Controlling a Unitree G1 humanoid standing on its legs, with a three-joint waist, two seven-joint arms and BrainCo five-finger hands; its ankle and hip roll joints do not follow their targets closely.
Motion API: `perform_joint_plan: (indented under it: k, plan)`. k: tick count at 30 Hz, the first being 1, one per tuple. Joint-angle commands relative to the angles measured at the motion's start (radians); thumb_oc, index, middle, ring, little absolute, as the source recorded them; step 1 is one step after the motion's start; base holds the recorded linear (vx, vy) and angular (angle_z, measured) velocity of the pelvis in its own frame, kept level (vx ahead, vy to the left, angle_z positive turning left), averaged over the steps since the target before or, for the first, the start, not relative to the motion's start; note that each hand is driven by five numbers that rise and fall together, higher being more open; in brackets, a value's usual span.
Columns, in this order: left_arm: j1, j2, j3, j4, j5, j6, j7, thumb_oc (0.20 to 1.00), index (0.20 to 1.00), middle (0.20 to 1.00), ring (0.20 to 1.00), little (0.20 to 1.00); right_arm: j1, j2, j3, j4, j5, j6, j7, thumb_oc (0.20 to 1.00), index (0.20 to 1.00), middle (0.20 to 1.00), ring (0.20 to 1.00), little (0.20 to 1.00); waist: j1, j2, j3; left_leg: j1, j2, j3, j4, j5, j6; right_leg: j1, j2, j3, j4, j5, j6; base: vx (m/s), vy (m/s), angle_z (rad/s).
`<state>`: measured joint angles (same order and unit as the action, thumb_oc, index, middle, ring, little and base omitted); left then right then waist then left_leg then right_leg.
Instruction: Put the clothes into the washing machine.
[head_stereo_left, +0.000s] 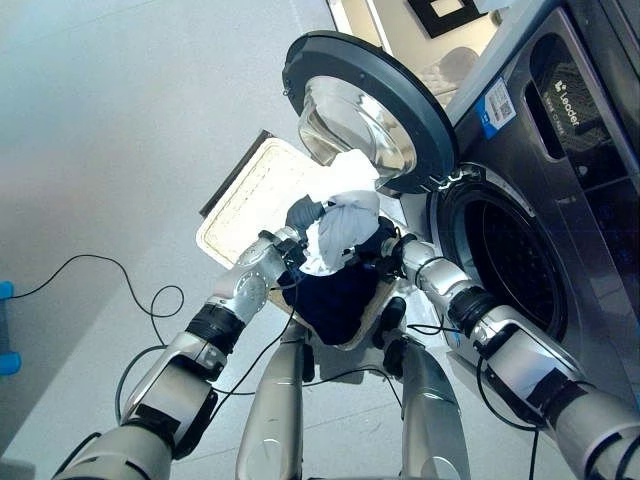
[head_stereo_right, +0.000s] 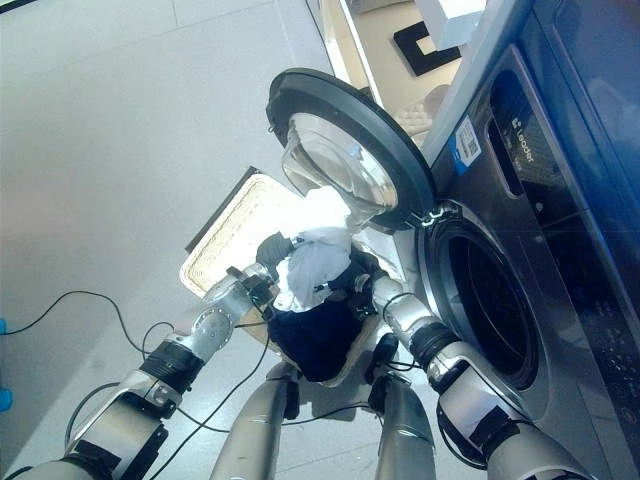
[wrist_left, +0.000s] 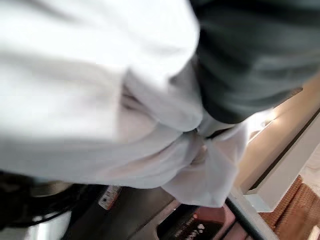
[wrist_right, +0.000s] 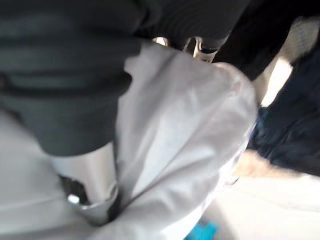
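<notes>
Silver-grey left hand: left hand sits at the near-left side of the load; fingers are partly closed, gripping the cloth.
Silver-grey right hand: right hand sits at the opposite side of the load; fingers are hidden in fabric, so open or closed cannot be determined.
Load position: bundle of white, pale grey and dark grey clothes is raised between both hands, clear of the floor, just in front of the lower edge of the open door.
Remaining laundry: dark navy garment lies in the cream woven laundry basket directly beneath the raised bundle.
Step in hand (judgement): lift is complete; the cloth is held by the left hand, with the right hand at the opposite side of the load, nothing yet inside.
Next move (judgement): carry the bundle to the robot's right and forward, into the dark round drum opening, then release it well inside.
Obstruction: round dark-grey door with clear glass bowl stands swung open just beyond the bundle; a hanging white corner is near the glass and could catch on it.
Machine: dark grey front-loading washing machine stands at the right, drum appears empty.
Surroundings: flat cream perforated tray lies on the pale grey floor beyond the basket, out of the transfer path.
</notes>
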<state>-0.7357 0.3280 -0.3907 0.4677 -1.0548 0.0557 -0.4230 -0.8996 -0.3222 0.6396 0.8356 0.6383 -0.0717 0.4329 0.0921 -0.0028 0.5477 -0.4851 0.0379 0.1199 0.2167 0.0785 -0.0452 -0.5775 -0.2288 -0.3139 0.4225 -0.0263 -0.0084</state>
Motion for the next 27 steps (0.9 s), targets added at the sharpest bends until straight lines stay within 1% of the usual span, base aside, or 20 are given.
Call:
perform_joint_plan:
  k: [1,3,5,6,9,11,15,16,17,18,19,24,27]
  plan:
    - [-0.077,-0.120,-0.055,-0.056,-0.051,0.013,-0.109,0.200,0.200,0.200,0.200,0.200,-0.070,0.086,-0.023,-0.076,0.231,-0.068,0.165,1.000,1.000,1.000,1.000,1.000,-0.014,0.066,-0.028,-0.032,-0.078,0.022,0.059,-0.072,-0.020,0.040,0.016,0.019,-0.100,0.060,0.129,0.00,0.000,0.00]
    - [-0.076,-0.117,-0.054,-0.052,-0.049,0.014,-0.120,0.200,0.200,0.200,0.200,0.200,-0.055,0.094,-0.045,-0.092,0.312,-0.066,0.212,1.000,1.000,1.000,1.000,1.000,-0.016,0.066,-0.028,-0.030,-0.078,0.024,0.058,-0.074,-0.021,0.042,0.016,0.017,-0.099,0.057,0.130,0.00,0.000,0.00]
    - [-0.074,-0.115,-0.053,-0.048,-0.044,-0.003,-0.146,0.200,0.200,0.200,0.200,0.200,-0.046,0.098,-0.060,-0.108,0.319,-0.077,0.193,1.000,1.000,1.000,1.000,1.000,-0.018,0.066,-0.028,-0.032,-0.077,0.025,0.059,-0.075,-0.021,0.040,0.016,0.017,-0.098,0.056,0.130,0.00,0.000,0.00]
    - [-0.074,-0.117,-0.048,-0.043,-0.043,-0.001,-0.173,0.200,0.200,0.200,0.200,0.200,-0.040,0.099,-0.077,-0.113,0.371,-0.060,0.224,1.000,1.000,1.000,1.000,1.000,-0.022,0.064,-0.028,-0.033,-0.074,0.030,0.058,-0.076,-0.023,0.039,0.016,0.016,-0.098,0.055,0.130,0.00,0.000,0.00]
    - [-0.079,-0.113,-0.046,-0.040,-0.021,-0.015,-0.205,0.200,0.200,0.200,0.200,0.200,-0.035,0.099,-0.091,-0.116,0.379,-0.054,0.225,1.000,1.000,1.000,1.000,1.000,-0.025,0.062,-0.028,-0.034,-0.070,0.033,0.057,-0.076,-0.025,0.035,0.017,0.015,-0.098,0.054,0.131,0.00,0.000,0.00]
    - [-0.087,-0.111,-0.044,-0.027,-0.025,-0.010,-0.223,0.200,0.200,0.200,0.200,0.200,-0.038,0.097,-0.092,-0.102,0.375,-0.045,0.220,1.000,1.000,1.000,1.000,1.000,-0.028,0.060,-0.028,-0.036,-0.067,0.035,0.055,-0.075,-0.026,0.033,0.018,0.014,-0.100,0.055,0.131,0.00,0.000,0.00]
    - [-0.086,-0.110,-0.036,-0.020,-0.037,0.002,-0.253,0.200,0.200,0.200,0.200,0.200,-0.033,0.094,-0.102,-0.074,0.424,-0.024,0.257,1.000,1.000,1.000,1.000,1.000,-0.031,0.059,-0.028,-0.032,-0.063,0.037,0.055,-0.077,-0.027,0.033,0.020,0.015,-0.101,0.055,0.129,0.00,-0.001,-0.02]
    - [-0.084,-0.111,-0.034,-0.014,-0.037,0.003,-0.270,0.200,0.200,0.200,0.200,0.200,-0.031,0.098,-0.108,-0.058,0.468,-0.015,0.275,0.727,0.727,0.727,0.727,0.727,-0.031,0.060,-0.028,-0.035,-0.062,0.039,0.053,-0.077,-0.027,0.030,0.021,0.014,-0.100,0.054,0.129,0.01,-0.006,-0.07]
    - [-0.084,-0.113,-0.035,-0.009,-0.035,0.003,-0.275,0.200,0.200,0.200,0.200,0.200,-0.031,0.101,-0.112,-0.054,0.484,-0.013,0.284,0.551,0.551,0.551,0.551,0.551,-0.031,0.060,-0.028,-0.036,-0.061,0.040,0.053,-0.077,-0.027,0.028,0.021,0.014,-0.100,0.054,0.128,0.01,-0.007,-0.07]
    - [-0.085,-0.114,-0.035,-0.008,-0.035,0.002,-0.275,0.200,0.200,0.200,0.200,0.200,-0.031,0.103,-0.114,-0.052,0.489,-0.013,0.287,0.501,0.501,0.501,0.501,0.501,-0.032,0.061,-0.028,-0.037,-0.061,0.040,0.052,-0.076,-0.027,0.028,0.022,0.014,-0.101,0.054,0.128,0.00,-0.005,-0.07]
    - [-0.089,-0.115,-0.036,0.005,-0.041,0.002,-0.280,0.200,0.200,0.200,0.200,0.200,-0.032,0.112,-0.119,-0.050,0.531,-0.012,0.296,0.200,0.200,0.200,0.200,0.200,-0.034,0.061,-0.028,-0.037,-0.059,0.044,0.048,-0.073,-0.029,0.028,0.023,0.013,-0.105,0.056,0.129,0.00,-0.002,-0.07]
    - [-0.089,-0.123,-0.028,0.024,-0.029,0.012,-0.285,0.200,0.200,0.200,0.200,0.200,-0.023,0.136,-0.141,-0.042,0.609,-0.022,0.322,0.200,0.200,0.200,0.200,0.200,-0.037,0.062,-0.028,-0.041,-0.056,0.045,0.050,-0.075,-0.032,0.023,0.024,0.015,-0.105,0.055,0.129,0.01,-0.004,-0.05]
    - [-0.094,-0.125,-0.028,0.037,-0.026,0.013,-0.278,0.200,0.200,0.200,0.200,0.200,-0.024,0.149,-0.149,-0.041,0.625,-0.030,0.322,0.200,0.200,0.200,0.200,0.200,-0.039,0.062,-0.028,-0.042,-0.054,0.050,0.048,-0.074,-0.033,0.019,0.024,0.013,-0.105,0.056,0.130,0.00,0.002,-0.01]
